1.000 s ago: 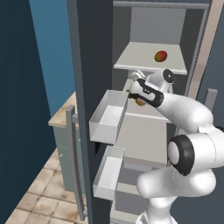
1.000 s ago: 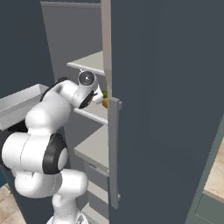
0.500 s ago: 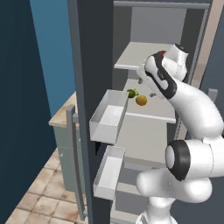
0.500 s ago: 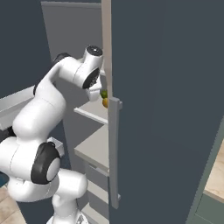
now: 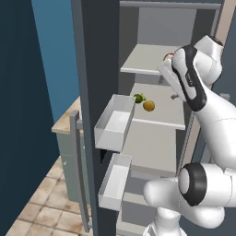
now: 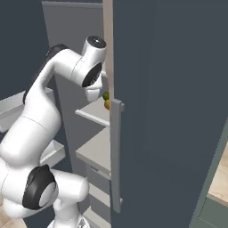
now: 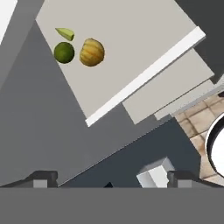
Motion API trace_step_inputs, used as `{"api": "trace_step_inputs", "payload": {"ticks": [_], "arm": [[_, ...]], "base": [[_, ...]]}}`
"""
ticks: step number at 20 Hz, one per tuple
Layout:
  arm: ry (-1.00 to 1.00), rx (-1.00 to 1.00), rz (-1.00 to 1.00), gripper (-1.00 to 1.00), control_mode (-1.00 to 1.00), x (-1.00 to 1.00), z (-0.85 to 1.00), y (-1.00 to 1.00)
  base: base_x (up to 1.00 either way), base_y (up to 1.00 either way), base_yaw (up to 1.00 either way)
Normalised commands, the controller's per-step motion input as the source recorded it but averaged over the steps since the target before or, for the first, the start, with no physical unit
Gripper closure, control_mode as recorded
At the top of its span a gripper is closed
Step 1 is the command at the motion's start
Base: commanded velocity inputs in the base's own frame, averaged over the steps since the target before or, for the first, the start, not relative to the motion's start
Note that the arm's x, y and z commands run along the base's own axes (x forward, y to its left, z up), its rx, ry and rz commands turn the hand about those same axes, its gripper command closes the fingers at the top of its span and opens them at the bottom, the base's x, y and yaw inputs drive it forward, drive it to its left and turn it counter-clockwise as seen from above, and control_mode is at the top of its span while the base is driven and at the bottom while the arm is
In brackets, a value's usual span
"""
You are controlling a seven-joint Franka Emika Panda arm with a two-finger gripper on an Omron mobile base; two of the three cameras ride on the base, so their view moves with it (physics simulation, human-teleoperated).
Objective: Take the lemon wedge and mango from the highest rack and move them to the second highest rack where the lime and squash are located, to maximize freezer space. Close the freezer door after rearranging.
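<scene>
The jaws stand wide apart, empty. The wedge (image 7: 65, 33), lime (image 7: 64, 52) and squash (image 7: 92, 52) lie close together on the second rack (image 7: 131, 43); the mango (image 5: 168, 56) sits on the top rack (image 5: 143, 62).

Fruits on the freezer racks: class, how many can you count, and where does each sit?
4. The lemon wedge, lime and squash cluster together on the second highest rack. The mango peeks out behind the arm on the highest rack. Others may be hidden behind the arm.
</scene>
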Motion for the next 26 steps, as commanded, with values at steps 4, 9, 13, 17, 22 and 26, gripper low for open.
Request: {"api": "trace_step_inputs", "payload": {"ticks": [4, 9, 13, 17, 22, 26], "arm": [[0.02, -0.14, -0.17, -1.0, -1.0, -0.01, 0.39, -0.04], [0.01, -0.33, -0.1, -1.0, -1.0, 0.0, 0.31, -0.02], [0.0, -0.27, 0.0, -1.0, -1.0, 0.0, 0.33, -0.08], [0.0, -0.15, 0.0, -1.0, -1.0, 0.0, 0.58, -0.18], [0.0, -0.12, 0.0, -1.0, -1.0, 0.0, 0.37, -0.18], [0.0, -0.06, 0.0, -1.0, -1.0, 0.16, 0.06, -0.16]], "base": [[0.0, 0.0, 0.0], [0.0, 0.0, 0.0], [0.0, 0.0, 0.0], [0.0, 0.0, 0.0], [0.0, 0.0, 0.0], [0.0, 0.0, 0.0]]}}
